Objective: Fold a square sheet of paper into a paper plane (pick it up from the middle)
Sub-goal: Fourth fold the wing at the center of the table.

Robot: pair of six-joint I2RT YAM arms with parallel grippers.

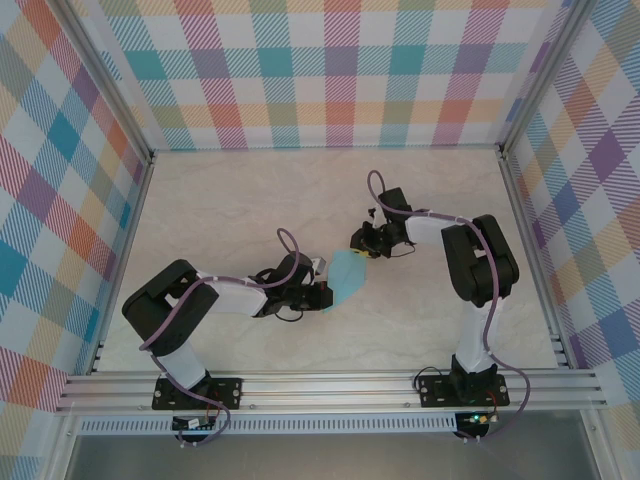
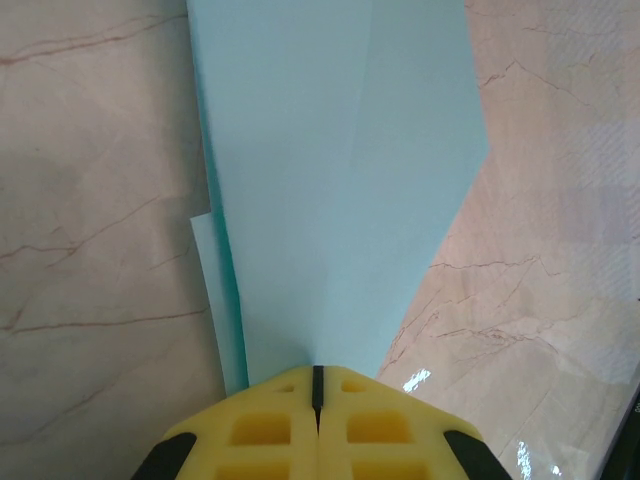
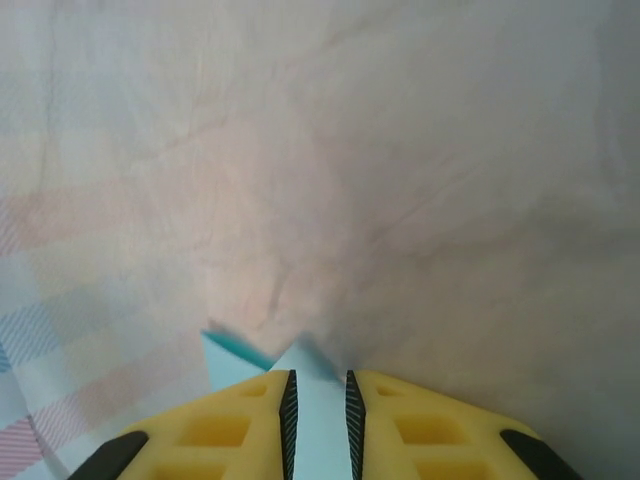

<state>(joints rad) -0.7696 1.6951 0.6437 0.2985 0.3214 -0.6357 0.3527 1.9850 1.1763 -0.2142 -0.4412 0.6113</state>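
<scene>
The light blue square sheet of paper [image 1: 347, 275] is folded into a broad wedge with a lengthwise crease and lies at mid-table between the arms. My left gripper [image 1: 322, 292] is shut on its narrow end. In the left wrist view the yellow jaws [image 2: 318, 372] meet with the paper [image 2: 330, 180] fanning out ahead of them. My right gripper [image 1: 368, 243] is at the far right corner of the sheet. Its jaws [image 3: 318, 385] stand a little apart, with the paper [image 3: 228, 362] showing in the gap and poking out under the left finger.
The marble-look table [image 1: 240, 200] is enclosed by plaid walls on three sides. A metal rail [image 1: 330, 385] runs along the near edge, where both arm bases are bolted.
</scene>
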